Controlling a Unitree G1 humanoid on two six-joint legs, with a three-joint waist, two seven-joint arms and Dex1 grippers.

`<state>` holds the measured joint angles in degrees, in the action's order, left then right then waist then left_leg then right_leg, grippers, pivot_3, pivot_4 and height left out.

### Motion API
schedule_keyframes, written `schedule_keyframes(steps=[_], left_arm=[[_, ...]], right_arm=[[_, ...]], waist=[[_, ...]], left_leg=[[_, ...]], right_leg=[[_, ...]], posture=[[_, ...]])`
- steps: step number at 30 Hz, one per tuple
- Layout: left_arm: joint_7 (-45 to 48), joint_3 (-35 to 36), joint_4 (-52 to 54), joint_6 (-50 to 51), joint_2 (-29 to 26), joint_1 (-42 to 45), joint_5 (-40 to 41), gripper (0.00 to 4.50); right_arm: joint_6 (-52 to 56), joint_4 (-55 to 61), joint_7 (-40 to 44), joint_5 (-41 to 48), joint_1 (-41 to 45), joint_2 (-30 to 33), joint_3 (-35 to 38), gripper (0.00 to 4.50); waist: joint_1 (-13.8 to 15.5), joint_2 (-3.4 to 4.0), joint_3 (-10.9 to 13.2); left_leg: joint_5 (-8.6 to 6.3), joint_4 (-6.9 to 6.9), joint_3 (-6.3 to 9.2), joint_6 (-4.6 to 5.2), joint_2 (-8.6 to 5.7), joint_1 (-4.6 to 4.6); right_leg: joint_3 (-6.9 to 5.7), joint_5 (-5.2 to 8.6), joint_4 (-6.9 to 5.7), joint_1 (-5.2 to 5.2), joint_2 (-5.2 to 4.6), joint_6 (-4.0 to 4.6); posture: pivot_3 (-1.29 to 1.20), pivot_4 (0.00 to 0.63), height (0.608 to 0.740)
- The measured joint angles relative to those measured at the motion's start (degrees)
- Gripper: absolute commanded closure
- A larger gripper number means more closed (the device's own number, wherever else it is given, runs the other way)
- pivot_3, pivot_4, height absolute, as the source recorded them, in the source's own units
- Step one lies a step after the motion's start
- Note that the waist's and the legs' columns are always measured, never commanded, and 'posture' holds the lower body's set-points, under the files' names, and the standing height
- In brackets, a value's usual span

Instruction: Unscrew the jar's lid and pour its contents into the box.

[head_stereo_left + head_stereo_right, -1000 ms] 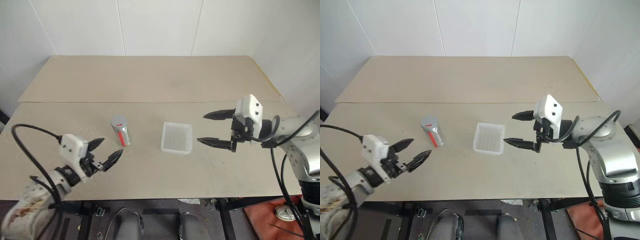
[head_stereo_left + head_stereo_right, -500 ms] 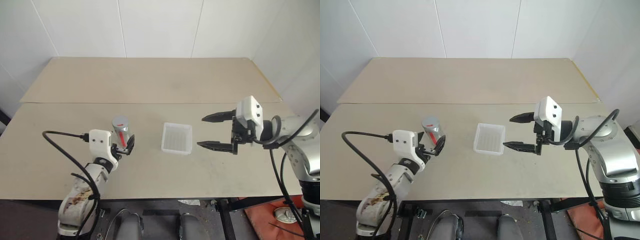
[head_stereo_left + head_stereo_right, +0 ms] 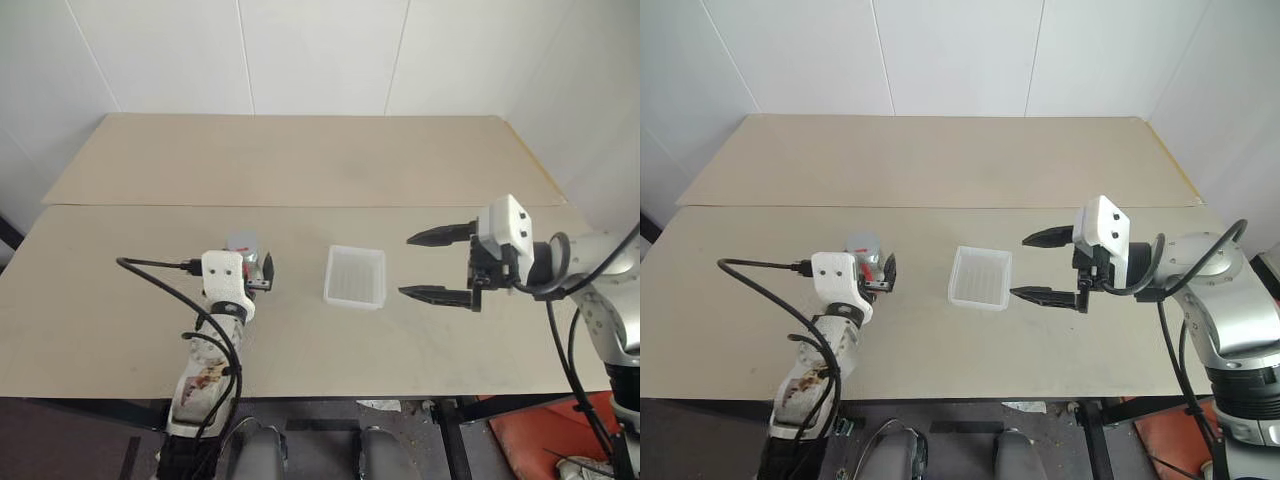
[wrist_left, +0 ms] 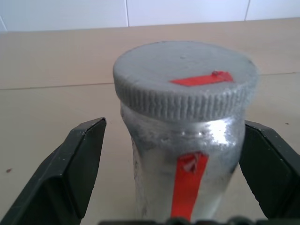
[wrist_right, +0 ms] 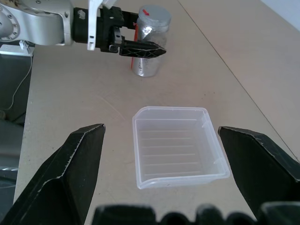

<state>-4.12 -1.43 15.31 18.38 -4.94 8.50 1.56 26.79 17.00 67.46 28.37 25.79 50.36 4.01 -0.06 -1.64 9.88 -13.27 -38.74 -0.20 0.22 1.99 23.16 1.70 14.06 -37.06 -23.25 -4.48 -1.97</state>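
I see the jar [image 4: 185, 154] upright on the table [image 3: 300, 160], lid [image 4: 185, 79] on, between my left gripper [image 4: 176, 176] fingers, spread wide, not touching. The box [image 3: 354, 276] sits to its right. My right gripper [image 3: 438, 266] hovers just beside the box, fingers wide, empty.

You're looking at a pale beige table [image 3: 300, 340] with a second beige board [image 3: 300, 155] butted against its far edge, a seam running between them. Behind it stands a white panelled wall [image 3: 320, 50] with thin vertical joints. Below the table's near edge, the floor [image 3: 100, 435] is dark.
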Motion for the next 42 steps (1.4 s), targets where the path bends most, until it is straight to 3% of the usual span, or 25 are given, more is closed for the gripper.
schedule_keyframes(steps=[5,8,14,21,27,32,38,42], left_arm=[[0.14,-0.67,-2.57,-2.42,1.82,1.10,-0.90,0.02],[0.12,-0.99,-3.68,-3.77,2.77,1.41,-1.66,0.62],[0.50,-0.88,-4.80,-5.09,3.26,2.16,-2.21,2.53],[7.67,1.56,-3.16,-0.45,-1.17,4.59,2.70,2.52],[31.57,5.43,1.27,13.99,-16.81,12.42,22.49,2.52],[53.51,5.16,-5.64,15.76,-28.96,19.86,29.77,2.52],[72.99,0.07,-19.70,5.01,-30.94,29.97,27.56,2.52],[79.30,-1.38,-26.92,-3.73,-27.22,33.58,25.71,2.52]], right_arm=[[-0.22,0.03,0.12,0.02,-0.26,0.39,0.89,0.00],[-0.24,0.11,0.42,0.03,-0.52,0.97,1.31,0.00],[-0.24,0.55,0.70,0.29,-1.25,0.97,1.33,0.00],[-0.24,2.24,0.05,2.26,-0.76,-0.98,0.96,0.00],[0.79,2.42,-4.67,2.20,7.69,-9.85,-4.36,0.00],[5.78,0.10,-10.71,2.30,15.63,-17.07,-7.00,0.00],[13.90,-2.62,-17.82,2.29,23.33,-24.31,-10.43,0.00],[17.30,-3.08,-21.36,2.19,25.09,-27.41,-12.00,0.00]], waist=[[0.13,0.00,0.00],[0.18,0.00,0.00],[0.19,0.00,0.00],[0.07,-0.01,0.00],[-0.87,0.01,0.02],[-0.81,0.04,0.03],[-0.49,0.06,0.05],[-0.49,0.06,0.05]], left_leg=[[0.00,0.00,0.00,0.00,0.00,0.01],[0.00,0.00,0.00,0.00,0.00,0.00],[0.00,0.00,0.01,0.00,0.00,0.01],[0.00,0.00,0.02,0.00,0.00,0.00],[0.00,0.03,0.05,-0.01,0.04,0.00],[0.00,0.05,0.04,-0.01,0.04,0.02],[0.00,0.04,0.05,-0.01,0.03,0.20],[0.00,0.02,0.05,-0.01,0.04,0.46]], right_leg=[[0.00,0.00,0.01,0.00,0.00,-0.01],[0.00,0.00,0.01,0.00,0.00,-0.01],[0.00,0.00,0.01,0.00,0.00,-0.02],[-0.02,0.00,0.01,-0.01,0.01,-0.02],[-0.06,0.01,-0.02,-0.05,0.04,-0.04],[-0.08,0.02,-0.01,-0.08,0.04,-0.03],[-0.18,0.01,0.05,-0.16,0.02,-0.02],[-0.18,0.01,0.00,-0.43,0.02,-0.02]], posture=[[0.00,0.150,0.740],[0.00,0.150,0.740],[0.00,0.150,0.740],[0.00,0.150,0.740],[0.00,0.150,0.740],[0.00,0.150,0.740],[0.00,0.150,0.740],[0.00,0.150,0.740]])
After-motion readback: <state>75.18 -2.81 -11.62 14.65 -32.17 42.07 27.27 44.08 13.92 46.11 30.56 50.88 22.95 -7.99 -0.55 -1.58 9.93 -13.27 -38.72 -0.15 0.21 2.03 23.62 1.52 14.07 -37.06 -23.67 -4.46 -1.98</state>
